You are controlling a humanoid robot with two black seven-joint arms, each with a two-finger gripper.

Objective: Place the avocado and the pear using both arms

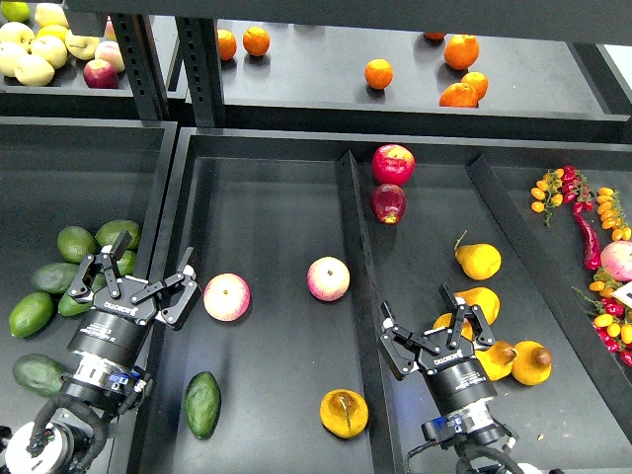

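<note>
The dark green avocado (202, 403) lies in the middle tray (267, 207) near its front left corner. The golden pear (344, 413) rests in the same tray at the front right, its dark stem dimple facing up. My left gripper (143, 275) hovers open over the tray's left wall, above and left of the avocado, with nothing between its fingers. My right gripper (434, 324) stands open over the right compartment, right of the pear and just above a pile of yellow pears (513, 360). It grips nothing.
Two pink-yellow apples (226, 296) (328, 278) sit mid-tray. A raised divider (357, 276) splits off the right side, where two red apples (393, 164) lie. Dark green avocados (59, 276) lie in the front part of the left bin. Oranges (378, 73) are on the back shelf, chillies and small tomatoes (583, 212) far right.
</note>
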